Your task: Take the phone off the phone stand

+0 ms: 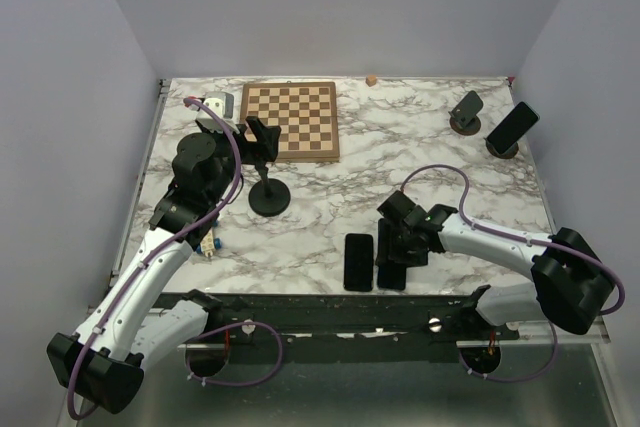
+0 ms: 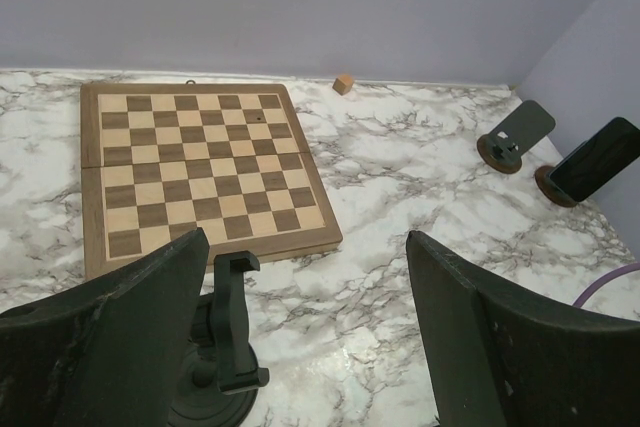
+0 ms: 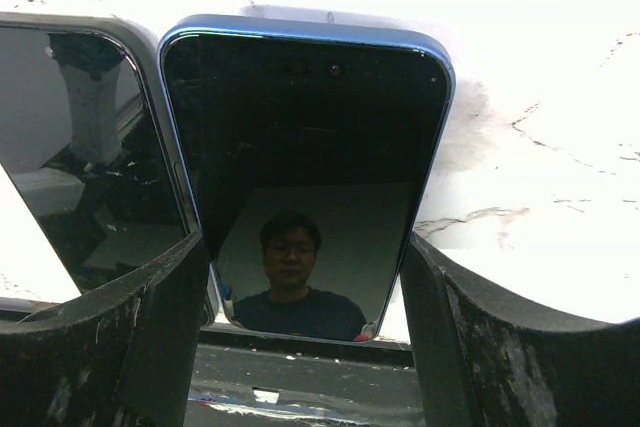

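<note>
Right pincer (image 1: pixel 398 243) straddles the phone (image 3: pixel 305 147), which lies flat and screen up on the bench (image 1: pixel 400 137) near the front edge, about 6 o'clock of the bench's centre in the top view. The fingers (image 3: pixel 120 347) are set wide, one along each long side. Thin slivers seem to show at both pads, but I can't tell whether they pinch it or stand free.

Key relation: the phone is directly under the pincer, long axis running 12-to-6 away from the wrist, fingers across the short axis. A straight lift should clear it if the grip is off (if not, the phone comes up too).

A second phone (image 1: pixel 357 261) lies parallel just beside it at 9 o'clock, so there's a nudge risk.

The right arm is nearer by far. The left pincer (image 2: pixel 308 247) is wide open and holds nothing. The cradle of the empty phone stand (image 1: pixel 268 192) sits between its fingers, at 10 o'clock of the phone and well apart.

Judged: the phone is out of the stand, with only the retreat left. Another phone (image 1: pixel 513 125) leans in its own stand in the far corner at 1 o'clock.
</note>
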Available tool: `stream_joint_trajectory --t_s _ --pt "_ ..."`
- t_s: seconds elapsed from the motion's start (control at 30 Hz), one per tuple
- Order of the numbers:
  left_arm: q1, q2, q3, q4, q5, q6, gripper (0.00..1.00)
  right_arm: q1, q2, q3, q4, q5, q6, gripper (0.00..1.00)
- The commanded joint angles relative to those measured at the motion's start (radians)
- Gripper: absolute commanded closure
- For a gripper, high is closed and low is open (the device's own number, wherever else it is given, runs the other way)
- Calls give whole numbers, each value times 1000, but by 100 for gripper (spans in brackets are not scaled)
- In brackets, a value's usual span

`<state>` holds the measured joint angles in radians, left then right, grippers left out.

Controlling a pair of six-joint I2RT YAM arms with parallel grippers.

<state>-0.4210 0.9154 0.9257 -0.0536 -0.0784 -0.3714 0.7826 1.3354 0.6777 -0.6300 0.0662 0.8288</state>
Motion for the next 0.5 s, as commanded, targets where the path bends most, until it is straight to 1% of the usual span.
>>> stream_joint_trajectory --t_s 0.0,0.07,0.13,0.27,0.47 --pt "-5 -7 18 -2 10 0 12 17 1 -18 24 0 42 56" --pt "-5 -5 20 -5 5 0 12 20 -5 -15 23 -1 45 48" --pt "-5 -5 22 -6 12 -1 12 21 -10 -7 22 4 44 42" --pt "-5 -5 19 -4 11 -3 12 24 -8 9 11 15 44 36" --pt "-5 -15 16 -1 6 2 12 33 -18 16 -18 26 47 21"
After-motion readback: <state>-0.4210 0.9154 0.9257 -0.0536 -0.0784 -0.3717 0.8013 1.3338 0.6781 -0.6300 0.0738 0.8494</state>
